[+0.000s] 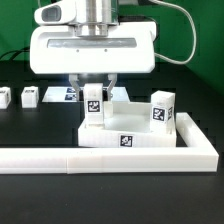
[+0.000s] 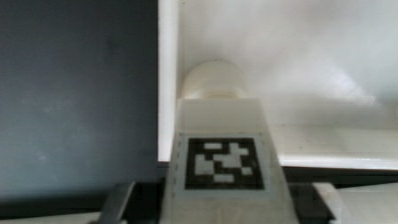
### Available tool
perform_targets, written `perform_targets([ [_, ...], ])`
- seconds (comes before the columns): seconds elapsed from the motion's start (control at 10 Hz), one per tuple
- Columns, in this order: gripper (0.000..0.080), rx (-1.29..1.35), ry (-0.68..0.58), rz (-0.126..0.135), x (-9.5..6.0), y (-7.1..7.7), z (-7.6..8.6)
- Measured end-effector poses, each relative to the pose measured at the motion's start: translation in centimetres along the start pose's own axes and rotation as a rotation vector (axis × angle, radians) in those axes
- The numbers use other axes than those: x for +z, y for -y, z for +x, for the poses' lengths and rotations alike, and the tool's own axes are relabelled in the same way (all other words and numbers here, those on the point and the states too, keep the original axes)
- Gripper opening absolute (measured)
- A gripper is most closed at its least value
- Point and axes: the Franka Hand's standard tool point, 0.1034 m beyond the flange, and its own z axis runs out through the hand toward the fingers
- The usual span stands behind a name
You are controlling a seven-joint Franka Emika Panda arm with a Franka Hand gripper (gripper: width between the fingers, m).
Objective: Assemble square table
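The square table's white slab [image 1: 128,137] lies flat with a black-and-white tag on its front side. One tagged leg block [image 1: 162,110] stands upright on the slab's corner at the exterior view's right. My gripper [image 1: 97,98] comes down from above and is shut on a second tagged leg block [image 1: 93,110], upright at the slab's corner on the exterior view's left. In the wrist view that leg block [image 2: 224,130] fills the gap of my gripper [image 2: 226,202], with a finger [image 2: 135,202] pressed against each side, and the slab [image 2: 302,80] lies beyond it.
Two loose leg blocks [image 1: 29,97] [image 1: 3,98] lie on the dark table at the exterior view's left. The marker board [image 1: 60,92] lies to the right of them. A long white L-shaped rail [image 1: 100,159] runs along the front and up the right side of the slab.
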Motion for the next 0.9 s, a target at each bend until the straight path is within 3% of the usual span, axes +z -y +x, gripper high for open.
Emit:
perform_targets([
  [0.4, 0.029, 0.365, -0.008, 0.009, 0.1, 2.5, -0.6],
  [0.9, 0.0291, 0.813, -0.023, -0.002, 0.2, 2.6, -0.6],
])
